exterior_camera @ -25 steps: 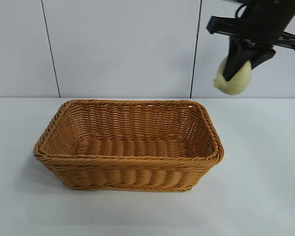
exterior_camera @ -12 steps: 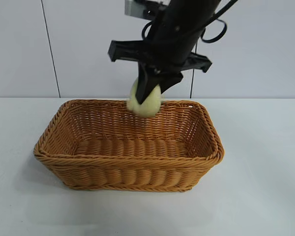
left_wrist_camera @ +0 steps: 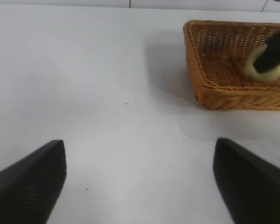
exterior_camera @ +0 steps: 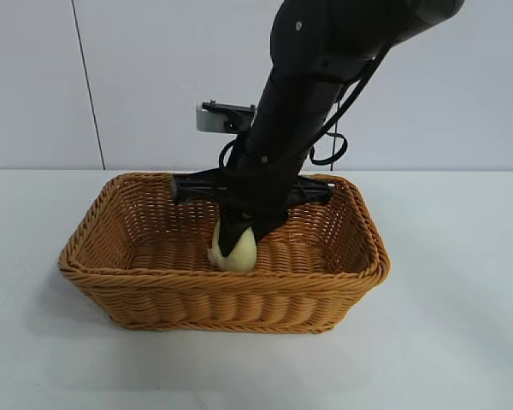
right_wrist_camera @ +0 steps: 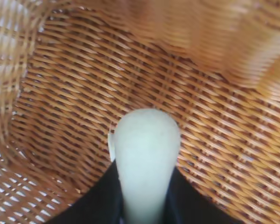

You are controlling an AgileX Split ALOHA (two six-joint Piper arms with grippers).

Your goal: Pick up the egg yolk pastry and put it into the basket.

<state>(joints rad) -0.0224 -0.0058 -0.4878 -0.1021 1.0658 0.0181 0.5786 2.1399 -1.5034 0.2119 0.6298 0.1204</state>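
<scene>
Inside basket (exterior_camera: 154, 295), near mid-floor: egg yolk pastry (exterior_camera: 238, 253) clamped between fingers of right end effector (exterior_camera: 236, 243), pointing steeply down. Above table's left side: left end effector (left_wrist_camera: 139, 179) parked, jaws spread wide.

Bright, even overhead lighting. Soft shadow cast left of basket (exterior_camera: 222, 299) on table (exterior_camera: 462, 256). Right wrist view motion-blurred along upper weave; near fingers defocused.

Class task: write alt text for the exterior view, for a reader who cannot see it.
The right claw reaches down into the wicker basket on the white table, with the pale egg yolk pastry between its fingers, low inside the basket.
</scene>
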